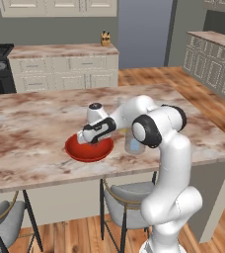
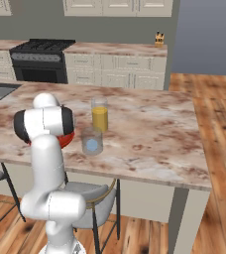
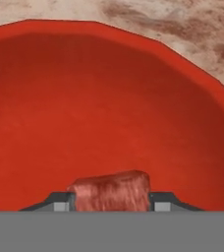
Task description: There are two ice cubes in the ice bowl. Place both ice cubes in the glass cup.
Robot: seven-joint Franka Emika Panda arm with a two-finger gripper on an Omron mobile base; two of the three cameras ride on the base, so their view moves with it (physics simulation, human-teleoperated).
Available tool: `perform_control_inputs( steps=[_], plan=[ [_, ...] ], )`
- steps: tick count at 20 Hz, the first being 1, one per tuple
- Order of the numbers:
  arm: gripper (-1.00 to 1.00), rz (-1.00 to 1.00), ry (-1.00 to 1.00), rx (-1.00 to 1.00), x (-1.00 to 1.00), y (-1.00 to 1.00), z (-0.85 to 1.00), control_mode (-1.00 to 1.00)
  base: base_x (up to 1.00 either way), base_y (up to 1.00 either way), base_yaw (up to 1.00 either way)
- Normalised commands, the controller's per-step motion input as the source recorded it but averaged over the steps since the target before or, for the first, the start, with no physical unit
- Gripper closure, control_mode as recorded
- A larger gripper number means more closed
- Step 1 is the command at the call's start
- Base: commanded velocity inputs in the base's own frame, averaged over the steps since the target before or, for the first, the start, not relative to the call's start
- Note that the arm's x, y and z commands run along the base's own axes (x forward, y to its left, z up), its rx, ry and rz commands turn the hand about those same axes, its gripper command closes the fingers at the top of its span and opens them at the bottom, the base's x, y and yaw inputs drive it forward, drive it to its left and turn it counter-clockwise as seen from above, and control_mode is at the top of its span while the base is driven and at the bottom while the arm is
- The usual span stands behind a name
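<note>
Two dark fingertips of the end effector flank a reddish-brown ice cube, one tip against each side of it, so the jaws are clamped on that cube. The cube sits low inside the red bowl, close to the bowl's floor; whether it touches the floor cannot be told. In the left base view the end effector reaches down into the bowl, with the white arm bent over it from the right.

The bowl rests on the marbled tabletop, near its front edge. Just beside the bowl, on the arm's far side, stands the short clear cup, upright, with a pale blue-white cube showing inside it. Behind the cup, close to it, stands a taller glass holding orange liquid. In the right base view the bowl shows as a red sliver past the arm.

Two stools stand under the tabletop's front edge. A stove and pale cabinets line the far wall, with a knife block on the counter there.
</note>
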Motion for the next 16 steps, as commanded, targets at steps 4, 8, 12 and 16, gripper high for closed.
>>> perform_control_inputs(
  steps=[4,8,12,16],
  plan=[
    [1.0,-0.15,-0.08,0.0,-0.34,-0.11,0.61,-1.0,0.0,0.0,0.0],
    [1.0,-0.21,-0.04,0.02,-0.39,-0.55,1.0,-1.0,0.0,0.0,0.0],
    [1.0,-0.25,0.01,0.05,-0.29,-0.89,0.98,-1.0,0.0,0.0,0.0],
    [1.0,-0.27,0.12,0.08,-0.1,-1.0,0.73,-1.0,0.0,0.0,0.0]
  ],
)
